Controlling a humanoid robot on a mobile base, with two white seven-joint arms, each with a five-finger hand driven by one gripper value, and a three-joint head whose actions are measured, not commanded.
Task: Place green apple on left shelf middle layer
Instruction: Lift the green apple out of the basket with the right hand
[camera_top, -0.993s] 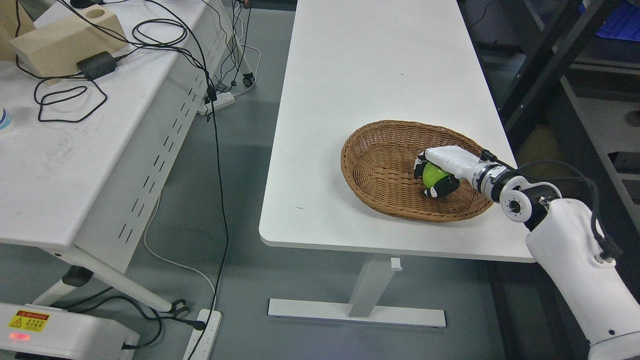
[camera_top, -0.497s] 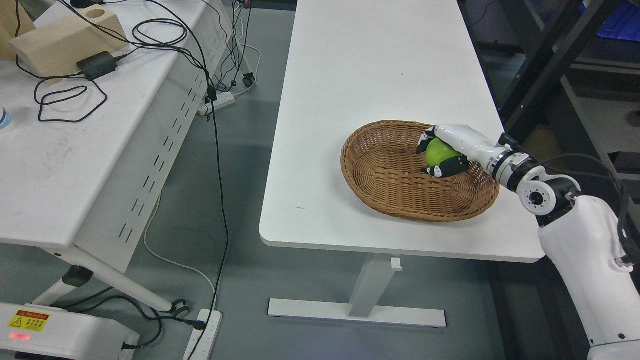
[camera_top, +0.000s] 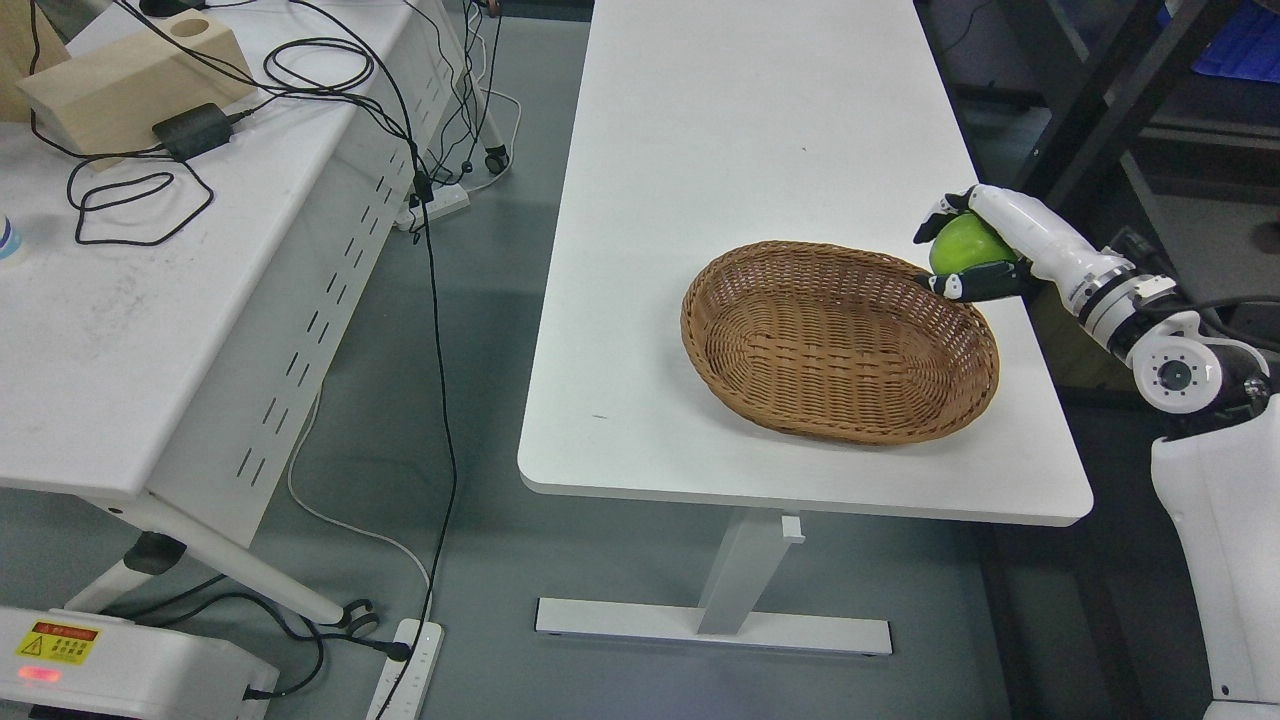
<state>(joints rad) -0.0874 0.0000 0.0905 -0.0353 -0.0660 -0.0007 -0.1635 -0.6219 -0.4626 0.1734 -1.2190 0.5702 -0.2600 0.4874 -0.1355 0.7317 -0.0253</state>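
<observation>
My right hand (camera_top: 968, 248) is shut on the green apple (camera_top: 962, 246), holding it in the air above the right end of the wicker basket (camera_top: 790, 345) near the white table's right edge. The black fingers (camera_top: 975, 287) wrap under the apple and the white back of the hand covers its top. The basket holds nothing that I can see. The right arm comes in from the lower right. My left arm does not show. A dark metal shelf frame (camera_top: 1090, 110) stands at the upper right, mostly cut off.
The white table (camera_top: 720, 150) carries the basket. At left stands a second white table (camera_top: 150, 300) with a wooden block (camera_top: 130, 85), a black adapter and tangled cables. Cables and power strips (camera_top: 405, 670) lie on the grey floor between the tables.
My right hand has lifted the apple out of the basket, moving up and to the right, from the basket's inside to above its right rim.
</observation>
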